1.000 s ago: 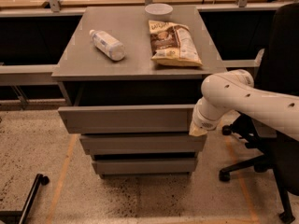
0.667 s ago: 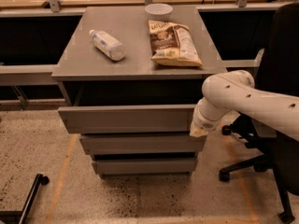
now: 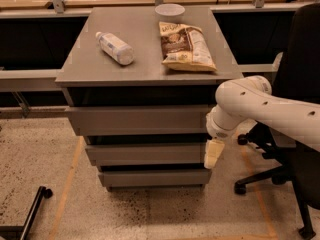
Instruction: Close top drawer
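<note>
Three grey fronts (image 3: 145, 154) stack here; the top drawer (image 3: 140, 120), the widest, juts forward under a dark gap. My gripper (image 3: 214, 154) hangs pointing down just below its right corner, and I cannot tell whether it is parted

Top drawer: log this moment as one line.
top drawer: pulled out | claw: just below its right end | closing: not yet done

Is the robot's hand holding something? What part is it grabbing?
Nothing seems to be held. The gripper hangs on the right, just below the right corner of the top drawer, which sticks out a little.
</note>
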